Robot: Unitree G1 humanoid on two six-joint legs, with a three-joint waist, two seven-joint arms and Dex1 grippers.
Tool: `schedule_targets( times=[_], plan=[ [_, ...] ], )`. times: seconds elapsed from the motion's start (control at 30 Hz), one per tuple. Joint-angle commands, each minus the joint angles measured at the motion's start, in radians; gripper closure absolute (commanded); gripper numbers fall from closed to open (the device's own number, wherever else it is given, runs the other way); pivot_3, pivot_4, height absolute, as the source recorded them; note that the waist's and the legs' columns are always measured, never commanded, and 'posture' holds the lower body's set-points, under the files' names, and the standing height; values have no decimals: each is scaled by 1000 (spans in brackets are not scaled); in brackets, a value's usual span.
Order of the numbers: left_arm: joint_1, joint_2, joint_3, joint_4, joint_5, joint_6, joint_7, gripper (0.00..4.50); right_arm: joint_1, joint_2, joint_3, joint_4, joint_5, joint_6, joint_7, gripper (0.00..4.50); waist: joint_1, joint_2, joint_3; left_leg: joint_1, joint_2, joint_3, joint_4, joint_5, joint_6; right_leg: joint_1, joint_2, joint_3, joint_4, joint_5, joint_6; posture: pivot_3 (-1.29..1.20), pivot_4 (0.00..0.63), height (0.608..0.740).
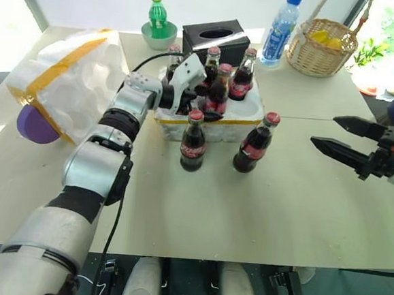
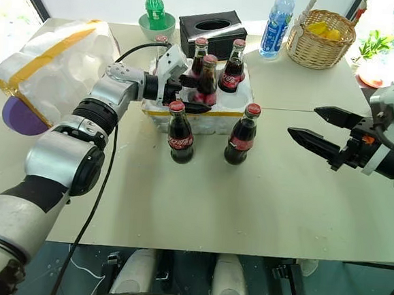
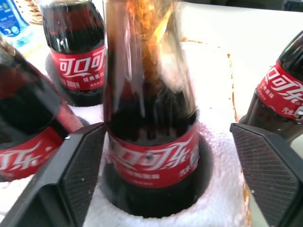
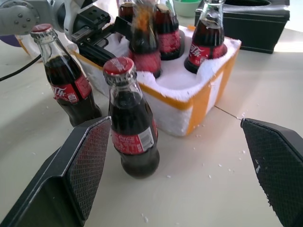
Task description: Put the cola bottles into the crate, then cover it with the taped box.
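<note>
1. On the crate (image 2: 228, 116), 4 of the 6 cola bottles (image 2: 207, 80) stand in wells; the other 2 stand on the table (image 2: 261, 200) just in front of it: one to the left (image 2: 179, 132), one to the right (image 2: 241, 134).
2. At the crate's front middle well, the left gripper (image 3: 175, 175) straddles a seated bottle (image 3: 151, 156). Its fingers (image 3: 78, 175) stand apart from the glass on both sides, so the claw is wide and holds nothing.
3. By my reading, loading is the step in hand, with that bottle just set down and 2 wells not yet filled.
4. Off to the right, the right gripper (image 2: 318, 130) hangs over bare table, jaws wide and empty, aimed toward the right-hand loose bottle (image 4: 132, 123).
5. Next move, as I judge it: close on that bottle's body, lift it clear of the rim and lower it upright into a free well without knocking its neighbours. The left arm must draw back without tipping the bottle between its fingers.
6. At the table's left edge the taped box (image 1: 65, 82) lies tilted, its purple piece (image 1: 33, 124) at the lower side; covering is not yet begun.
7. Behind the crate are a black tissue box (image 1: 215, 39), a green soda bottle (image 1: 157, 14) in a bowl, a water bottle (image 1: 281, 30) and a wicker basket (image 1: 322, 51) holding something yellow.
</note>
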Motion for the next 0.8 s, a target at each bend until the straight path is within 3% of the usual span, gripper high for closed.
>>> schedule_targets(
  times=[0.03, 0.2, 0.3, 0.43, 0.57, 0.8],
  plan=[
    [3, 51, 59, -78, -37, 18, -50, 47, -55, -18, 32, 30, -17, -38, 11, 0, 0, 0, 0, 0, 0, 0, 0, 0, 0, 0, 0, 0, 0, 0, 0, 0, 150, 740],
    [83, 194, 90, -339, -110, 178, -233, 47, -117, -31, 93, 83, -37, -59, 48, 0, -6, 0, 0, 0, 1, 0, 0, 0, 0, -1, 1, 0, 0, 0, 0, 0, 150, 740],
    [206, 322, 74, -645, -184, 383, -343, 47, -152, -36, 129, 111, -49, -69, 77, 0, -7, 1, 0, 0, 2, 0, 0, 3, -5, 0, 1, 0, 0, 0, 0, 0, 150, 740],
    [397, 438, 52, -1007, -271, 579, -373, 47, -199, -32, 168, 138, -63, -73, 96, 0, -1, 1, 0, 0, 2, 0, 0, 3, -6, 0, 0, 1, 1, 0, 0, 0, 150, 740],
    [484, 432, 57, -1138, -296, 672, -270, 47, -229, -26, 188, 151, -67, -69, 102, 0, 12, 1, 0, 0, 2, -1, 2, 3, -5, 2, 0, 1, 1, 0, 0, 0, 150, 740],
    [568, 339, 23, -1171, -274, 695, -84, 47, -226, -13, 180, 116, -37, -40, 82, 0, 15, 1, -1, 1, 1, 0, 3, 3, -5, 3, 0, 1, 1, 1, 2, 0, 150, 740]
  ],
)
